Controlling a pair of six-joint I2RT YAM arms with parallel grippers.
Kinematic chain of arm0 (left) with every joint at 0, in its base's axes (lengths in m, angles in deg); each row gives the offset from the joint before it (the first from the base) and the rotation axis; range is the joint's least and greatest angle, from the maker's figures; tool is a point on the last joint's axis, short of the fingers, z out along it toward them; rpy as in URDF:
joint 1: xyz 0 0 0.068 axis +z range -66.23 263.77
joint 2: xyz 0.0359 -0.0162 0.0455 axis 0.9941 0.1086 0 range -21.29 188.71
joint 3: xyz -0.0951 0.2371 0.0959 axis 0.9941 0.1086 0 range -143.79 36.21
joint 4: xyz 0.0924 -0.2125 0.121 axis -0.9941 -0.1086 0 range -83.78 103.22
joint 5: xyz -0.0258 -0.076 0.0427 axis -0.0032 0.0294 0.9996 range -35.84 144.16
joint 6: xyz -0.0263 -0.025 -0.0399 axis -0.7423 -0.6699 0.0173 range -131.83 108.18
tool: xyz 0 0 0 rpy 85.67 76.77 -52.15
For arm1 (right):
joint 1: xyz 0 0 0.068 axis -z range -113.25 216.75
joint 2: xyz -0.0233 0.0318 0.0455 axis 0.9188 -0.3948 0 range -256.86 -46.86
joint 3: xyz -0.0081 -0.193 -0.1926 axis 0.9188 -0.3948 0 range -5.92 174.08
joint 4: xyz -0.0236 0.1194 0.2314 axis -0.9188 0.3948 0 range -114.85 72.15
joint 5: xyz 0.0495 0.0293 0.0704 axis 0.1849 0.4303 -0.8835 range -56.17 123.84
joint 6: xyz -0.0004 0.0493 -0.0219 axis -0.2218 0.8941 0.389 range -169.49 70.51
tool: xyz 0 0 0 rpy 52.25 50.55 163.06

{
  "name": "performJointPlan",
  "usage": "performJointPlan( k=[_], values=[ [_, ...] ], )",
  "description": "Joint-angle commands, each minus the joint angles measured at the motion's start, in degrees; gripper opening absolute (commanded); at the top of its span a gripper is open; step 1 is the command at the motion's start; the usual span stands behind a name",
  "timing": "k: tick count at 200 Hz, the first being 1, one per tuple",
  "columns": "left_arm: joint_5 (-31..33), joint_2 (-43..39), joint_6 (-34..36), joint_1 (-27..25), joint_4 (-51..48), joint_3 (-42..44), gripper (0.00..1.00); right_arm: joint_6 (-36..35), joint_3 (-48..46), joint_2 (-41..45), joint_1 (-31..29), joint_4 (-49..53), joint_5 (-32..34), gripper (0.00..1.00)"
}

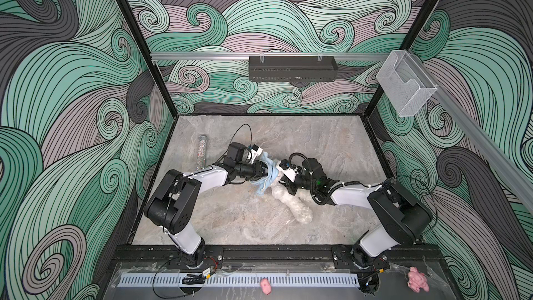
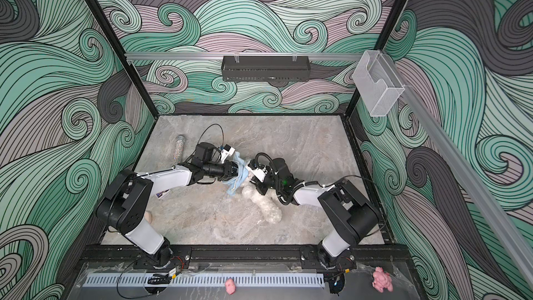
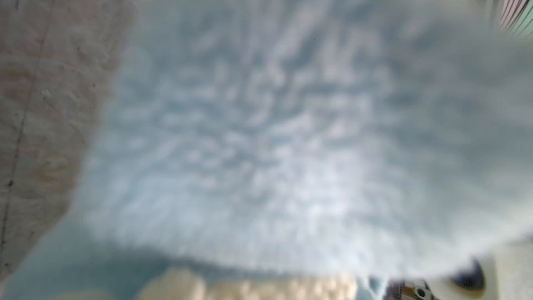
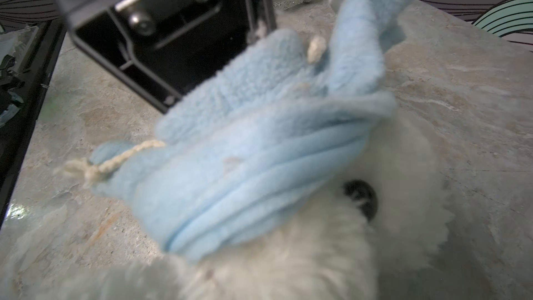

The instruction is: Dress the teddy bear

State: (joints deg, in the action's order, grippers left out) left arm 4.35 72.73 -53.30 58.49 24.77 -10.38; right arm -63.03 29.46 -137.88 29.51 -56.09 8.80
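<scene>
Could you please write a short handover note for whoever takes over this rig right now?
Left gripper: buried in the blue garment; it is partly open and closing.
Right gripper: shut, at the bear's head end; what it pinches is hidden.
Teddy bear: lying mid-table, with the garment bunched over its head beside a dark eye or nose.
Done: the garment is at the head.
Left: draw it down over the bare body.
</scene>
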Motion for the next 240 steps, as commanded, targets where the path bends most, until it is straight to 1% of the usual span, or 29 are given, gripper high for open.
performJointPlan(
  k=[1, 13, 25, 45, 53, 68, 81, 101, 113, 127, 132, 133, 138, 149, 157, 169, 183, 184, 193, 196, 199, 215, 224, 240],
  values=[
    [-9.9, -1.8, -0.2, -5.5, -2.9, 0.8, 0.25, -2.4, 5.8, 0.3, -0.7, -12.6, 3.7, 0.12],
    [-8.3, -2.5, 0.4, -5.2, -3.6, 0.8, 0.19, -2.6, 5.4, 0.7, -0.5, -9.4, 5.8, 0.13],
    [-6.8, -3.5, 1.1, -4.8, -4.0, 0.8, 0.11, -2.2, 5.1, 1.1, -0.2, -5.8, 7.9, 0.16],
    [-3.9, -4.8, 1.8, -3.7, -4.4, 0.8, 0.00, -0.3, 4.0, 2.8, 0.2, -0.1, 11.1, 0.25],
    [-2.6, -5.2, 2.0, -3.3, -4.4, 0.9, 0.00, 0.8, 3.9, 3.7, 0.4, 3.0, 12.0, 0.31],
    [-0.3, -6.0, 2.7, -2.3, -4.3, 1.1, 0.00, 3.6, 3.4, 6.1, 0.6, 8.8, 13.8, 0.45],
    [2.0, -6.8, 3.6, -1.7, -4.0, 1.4, 0.00, 5.4, 3.0, 9.1, 1.0, 14.3, 14.6, 0.55],
    [5.8, -7.6, 6.9, -1.2, -5.2, 1.5, 0.00, 8.4, 2.6, 15.2, 1.6, 23.4, 15.4, 0.63],
    [7.6, -7.6, 8.8, -1.3, -5.0, 1.6, 0.00, 10.6, 3.3, 19.1, 2.0, 28.4, 14.0, 0.67],
    [9.1, -7.2, 11.1, -1.3, -3.8, 1.6, 0.00, 13.6, 4.9, 22.3, 1.9, 32.2, 9.7, 0.70],
    [9.6, -7.0, 11.8, -1.3, -3.1, 1.7, 0.00, 14.7, 5.5, 23.2, 1.9, 32.7, 7.5, 0.80],
    [9.7, -7.0, 11.9, -1.4, -3.0, 1.7, 0.00, 15.6, 5.9, 23.4, 2.0, 32.9, 6.7, 0.83],
    [10.1, -6.8, 12.7, -1.4, -2.3, 1.7, 0.00, 17.1, 6.5, 23.7, 2.0, 33.1, 5.1, 0.84],
    [11.2, -6.5, 14.8, -1.5, -0.7, 1.7, 0.00, 21.3, 8.8, 23.7, 1.9, 33.2, 1.3, 0.83],
    [12.2, -6.6, 16.7, -1.5, -0.1, 1.8, 0.00, 24.8, 11.0, 22.7, 1.8, 33.6, 0.1, 0.81],
    [13.1, -6.8, 19.6, -1.7, 0.8, 2.0, 0.00, 28.7, 14.1, 20.5, 1.8, 35.0, -0.1, 0.77],
    [13.8, -7.3, 22.8, -2.3, 1.0, 2.0, 0.00, 32.9, 18.4, 17.0, 1.7, 37.8, 0.8, 0.68],
    [13.9, -7.3, 23.0, -2.4, 1.0, 2.1, 0.00, 33.4, 19.0, 16.5, 1.6, 38.2, 0.7, 0.67],
    [14.6, -7.6, 24.5, -2.8, 0.9, 2.2, 0.00, 34.8, 21.1, 14.5, 1.6, 39.2, 0.4, 0.61],
    [14.8, -7.7, 24.8, -2.9, 0.8, 2.2, 0.00, 35.5, 22.0, 13.6, 1.5, 39.5, 0.3, 0.57],
    [14.8, -7.8, 25.1, -3.0, 0.7, 2.2, 0.00, 35.9, 22.2, 13.2, 1.4, 39.6, 0.3, 0.55],
    [15.2, -7.8, 25.6, -3.2, 0.2, 2.2, 0.00, 37.4, 25.0, 10.2, 0.7, 40.0, 0.6, 0.44],
    [15.5, -7.8, 25.7, -3.3, 0.0, 2.3, 0.00, 38.2, 26.5, 8.4, 0.6, 40.5, 0.8, 0.41],
    [15.7, -7.8, 26.1, -3.4, -0.3, 2.4, 0.00, 39.1, 27.9, 6.4, 0.4, 40.8, 1.2, 0.40]
  ],
)
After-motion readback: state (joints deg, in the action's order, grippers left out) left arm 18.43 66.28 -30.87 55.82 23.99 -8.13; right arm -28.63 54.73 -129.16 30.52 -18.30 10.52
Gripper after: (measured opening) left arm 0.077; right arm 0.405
